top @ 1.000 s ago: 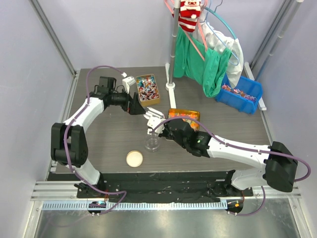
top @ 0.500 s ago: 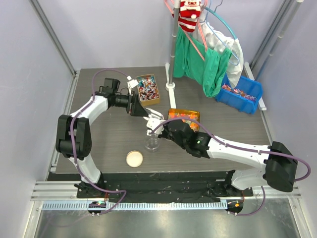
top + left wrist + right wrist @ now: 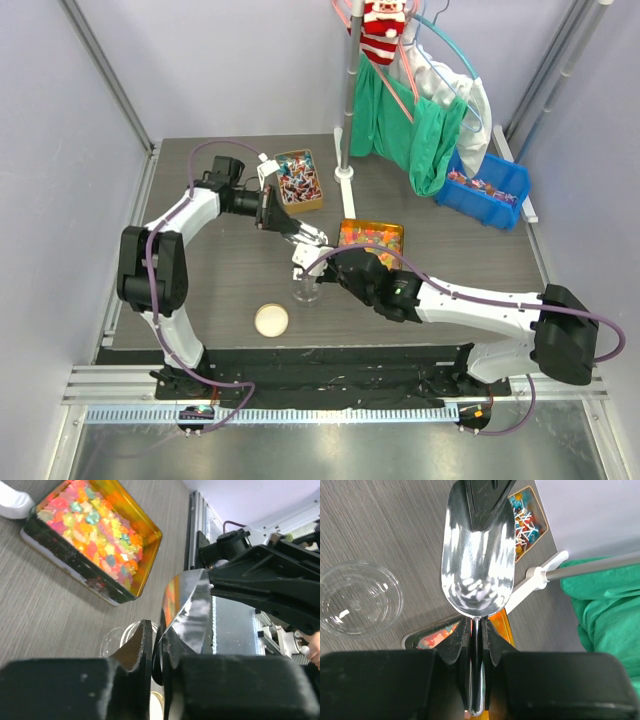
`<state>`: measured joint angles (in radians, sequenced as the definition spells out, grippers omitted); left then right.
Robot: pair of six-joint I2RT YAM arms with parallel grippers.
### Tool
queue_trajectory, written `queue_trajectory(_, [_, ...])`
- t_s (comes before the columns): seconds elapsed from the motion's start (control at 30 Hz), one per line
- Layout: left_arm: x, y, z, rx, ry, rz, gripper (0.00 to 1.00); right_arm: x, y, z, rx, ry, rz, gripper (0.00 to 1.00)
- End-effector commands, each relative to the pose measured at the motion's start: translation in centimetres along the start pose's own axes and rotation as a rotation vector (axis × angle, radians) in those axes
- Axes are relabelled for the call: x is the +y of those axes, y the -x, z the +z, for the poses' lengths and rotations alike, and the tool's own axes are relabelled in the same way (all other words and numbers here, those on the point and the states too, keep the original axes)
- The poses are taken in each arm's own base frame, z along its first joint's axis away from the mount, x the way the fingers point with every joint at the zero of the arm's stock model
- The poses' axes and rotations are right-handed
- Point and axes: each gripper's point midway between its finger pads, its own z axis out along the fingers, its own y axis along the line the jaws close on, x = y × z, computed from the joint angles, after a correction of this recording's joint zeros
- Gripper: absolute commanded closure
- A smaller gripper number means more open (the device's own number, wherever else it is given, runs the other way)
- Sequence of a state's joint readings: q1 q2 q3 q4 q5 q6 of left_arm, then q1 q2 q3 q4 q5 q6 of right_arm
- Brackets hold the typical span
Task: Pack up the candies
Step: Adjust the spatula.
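The candies (image 3: 298, 181), in red, blue and white wrappers, fill an open tin at the back of the table, also seen as the candy tin (image 3: 525, 520) in the right wrist view. My right gripper (image 3: 477, 625) is shut on the handle of an empty metal scoop (image 3: 477, 565). My left gripper (image 3: 156, 630) is shut on the scoop's (image 3: 192, 615) front rim, its fingers (image 3: 485, 497) showing at the bowl's far end. Both grippers meet over the table's middle, the left gripper (image 3: 298, 230) just behind the right gripper (image 3: 338, 264). The scoop (image 3: 308, 248) hangs above a clear empty cup (image 3: 307, 290).
A tin of orange, yellow and green jelly pieces (image 3: 372, 236) lies right of the scoop. A round lid (image 3: 271, 320) rests near the front edge. A blue bin (image 3: 487, 188) of sweets, a white pole stand (image 3: 344, 150) and hanging green cloth (image 3: 420, 125) are at the back right.
My left gripper came in from the left, open, and closed on the scoop's front rim. The right gripper kept its hold on the handle and shifted slightly.
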<state>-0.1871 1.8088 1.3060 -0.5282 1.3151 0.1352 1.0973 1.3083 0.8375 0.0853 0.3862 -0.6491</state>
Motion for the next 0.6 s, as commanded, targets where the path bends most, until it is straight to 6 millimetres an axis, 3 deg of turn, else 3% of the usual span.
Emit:
queue_trajectory(0.0, [-2.1, 0.2, 0.3, 0.012, -0.092, 0.018, 1.0, -0.7, 1.7, 0.3, -0.054, -0.047, 0.014, 0.99])
queue_trajectory(0.17, [-3.3, -0.2, 0.2, 0.029, -0.148, 0.047, 1.0, -1.2, 2.1, 0.1, -0.068, -0.059, 0.026, 0.96])
queue_trajectory(0.2, [-4.0, -0.6, 0.1, 0.041, -0.159, -0.003, 1.0, -1.2, 2.2, 0.0, -0.072, -0.058, 0.029, 0.93])
queue_trajectory(0.23, [-3.7, -0.9, 0.1, 0.039, -0.173, 0.034, 1.0, -1.3, 2.4, -0.2, -0.08, -0.058, 0.031, 0.8])
queue_trajectory(0.3, [-4.8, -0.8, -0.1, 0.048, -0.194, -0.006, 1.0, -1.3, 2.5, -0.3, -0.086, -0.055, 0.032, 0.67])
queue_trajectory(0.37, [-4.7, -0.6, -0.1, 0.039, -0.209, 0.071, 1.0, -1.4, 2.5, -0.4, -0.087, -0.058, 0.033, 0.62])
queue_trajectory(0.43, [-5.2, -1.0, -0.2, 0.046, -0.221, 0.032, 1.0, -1.4, 2.5, -0.5, -0.09, -0.056, 0.03, 0.57])
queue_trajectory(0.57, [-5.6, -0.9, -0.4, 0.035, -0.225, 0.077, 1.0, -2.0, 2.5, -0.5, -0.096, -0.06, 0.051, 0.55])
